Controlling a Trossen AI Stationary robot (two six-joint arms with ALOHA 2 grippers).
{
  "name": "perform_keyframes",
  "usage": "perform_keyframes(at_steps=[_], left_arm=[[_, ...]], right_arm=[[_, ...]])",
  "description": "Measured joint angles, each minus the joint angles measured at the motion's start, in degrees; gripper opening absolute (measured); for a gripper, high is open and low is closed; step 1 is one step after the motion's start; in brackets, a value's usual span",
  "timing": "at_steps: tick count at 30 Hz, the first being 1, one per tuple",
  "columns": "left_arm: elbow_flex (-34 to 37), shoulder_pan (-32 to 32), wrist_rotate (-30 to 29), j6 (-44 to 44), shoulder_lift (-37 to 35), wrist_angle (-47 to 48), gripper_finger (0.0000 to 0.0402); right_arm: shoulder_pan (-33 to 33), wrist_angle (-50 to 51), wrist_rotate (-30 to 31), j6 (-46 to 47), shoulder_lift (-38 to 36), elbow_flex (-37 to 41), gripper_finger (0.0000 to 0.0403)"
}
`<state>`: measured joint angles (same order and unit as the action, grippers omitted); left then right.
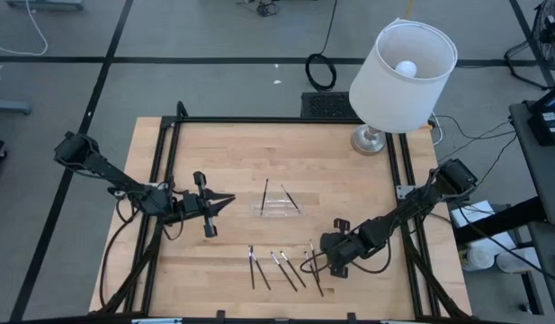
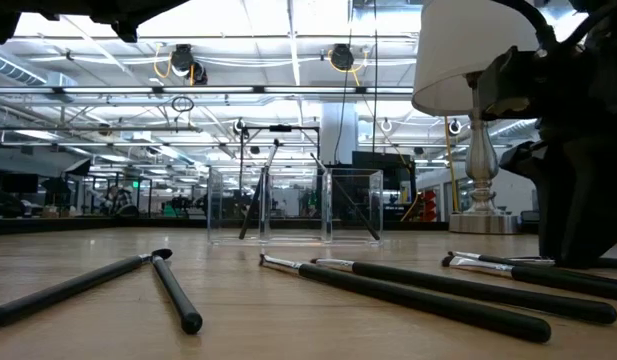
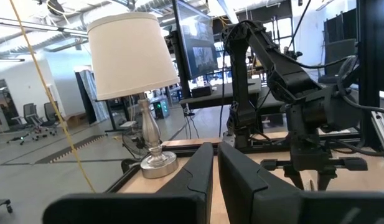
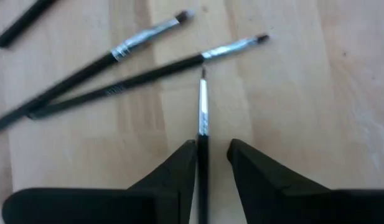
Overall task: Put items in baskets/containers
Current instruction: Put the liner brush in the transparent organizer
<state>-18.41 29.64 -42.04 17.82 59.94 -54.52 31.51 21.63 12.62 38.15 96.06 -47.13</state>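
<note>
Sticks (image 1: 279, 263) lie in a loose bunch on the wooden desk (image 1: 223, 162), near its front edge. They are thin and dark with shiny silver ends. In the low view they lie flat on the wood, some crossing each other.

The right hand (image 1: 333, 242) is down low over the right side of this bunch. In the right wrist view its two dark fingers (image 4: 179, 168) are spread a little, with one stick (image 4: 203, 118) lying in the gap. The stick touches one finger, but the other finger is off to the side, so the hand is not pinching it. The stick's silver tip points at two more sticks (image 4: 142, 71) that lie slanted just past it.

The clear tray (image 1: 277, 206) sits in the middle of the desk, well apart from the bunch. Two sticks (image 1: 277, 195) are with it. In the low view they lean inside its see-through walls (image 2: 293, 205).

The left hand (image 1: 225, 203) is held out to the left of the tray, near it but not touching. In the left wrist view its fingers (image 3: 198, 177) are close together with only a thin gap, and they hold nothing.

A lamp with a white shade (image 1: 401, 65) stands at the back right corner of the desk.
</note>
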Motion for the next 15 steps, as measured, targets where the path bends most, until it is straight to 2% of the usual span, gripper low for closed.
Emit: perform_keyframes(at_steps=[9,15], left_arm=[[0.0,0.0,0.0,0.0,0.0,0.4,0.0035],[0.0,0.0,0.0,0.0,0.0,0.5,0.0035]], right_arm=[[0.0,2.2,1.2,-0.6,-7.7,0.2,0.0112],[0.3,8.1,-0.5,1.5,-8.1,0.1,0.0113]])
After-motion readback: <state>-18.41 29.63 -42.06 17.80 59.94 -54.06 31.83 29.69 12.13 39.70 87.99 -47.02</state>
